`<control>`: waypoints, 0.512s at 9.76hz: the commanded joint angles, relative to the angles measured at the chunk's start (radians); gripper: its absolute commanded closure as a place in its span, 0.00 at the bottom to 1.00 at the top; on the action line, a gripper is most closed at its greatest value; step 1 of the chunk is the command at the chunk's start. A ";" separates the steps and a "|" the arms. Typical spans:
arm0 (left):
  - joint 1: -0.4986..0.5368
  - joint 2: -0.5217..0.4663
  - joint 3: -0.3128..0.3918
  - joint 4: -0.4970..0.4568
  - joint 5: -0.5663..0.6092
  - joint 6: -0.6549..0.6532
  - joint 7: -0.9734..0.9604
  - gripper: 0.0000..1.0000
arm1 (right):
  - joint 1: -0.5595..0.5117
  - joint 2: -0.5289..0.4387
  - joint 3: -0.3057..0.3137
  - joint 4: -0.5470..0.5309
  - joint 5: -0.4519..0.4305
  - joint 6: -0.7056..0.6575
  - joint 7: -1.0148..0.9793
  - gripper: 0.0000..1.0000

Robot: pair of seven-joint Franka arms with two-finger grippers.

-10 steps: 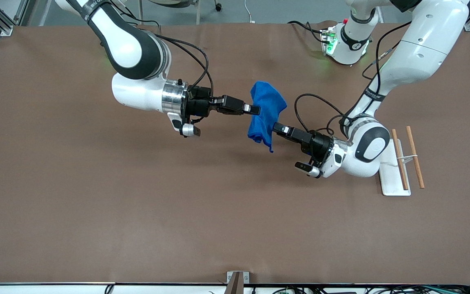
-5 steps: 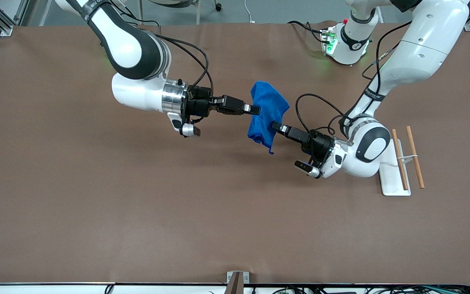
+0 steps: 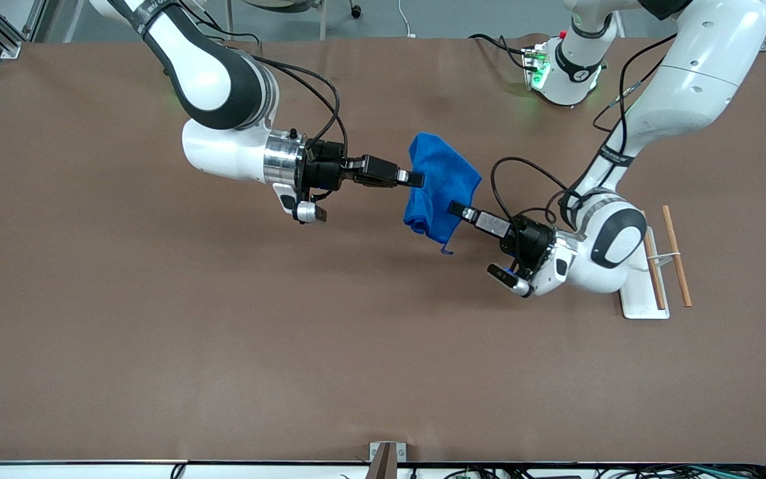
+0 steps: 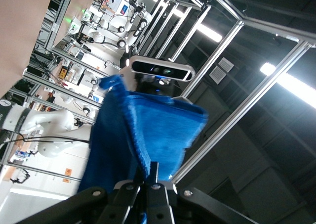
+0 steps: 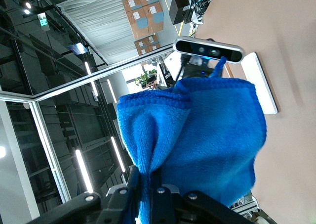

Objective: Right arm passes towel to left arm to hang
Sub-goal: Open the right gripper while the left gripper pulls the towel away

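Note:
The bright blue towel (image 3: 439, 186) hangs in the air over the middle of the table, held between both grippers. My right gripper (image 3: 416, 178) is shut on its edge toward the right arm's end. My left gripper (image 3: 455, 209) is shut on the towel's other edge. A small blue loop (image 3: 447, 251) dangles from its lowest corner. In the left wrist view the towel (image 4: 143, 130) rises from my shut left gripper (image 4: 148, 173). In the right wrist view the towel (image 5: 207, 135) is pinched in my right gripper (image 5: 149, 178).
A hanging rack with a white base (image 3: 636, 296) and two wooden rods (image 3: 677, 256) stands at the left arm's end of the table, close beside the left arm's wrist. A control box with a green light (image 3: 534, 66) sits by the left arm's base.
My left gripper has closed on the towel's edge. The loop now hangs free below. My right gripper has stayed still.

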 commanded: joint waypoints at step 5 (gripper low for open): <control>0.115 -0.012 0.012 0.197 0.208 0.002 -0.447 1.00 | -0.134 -0.016 -0.005 -0.072 -0.281 -0.027 -0.014 0.00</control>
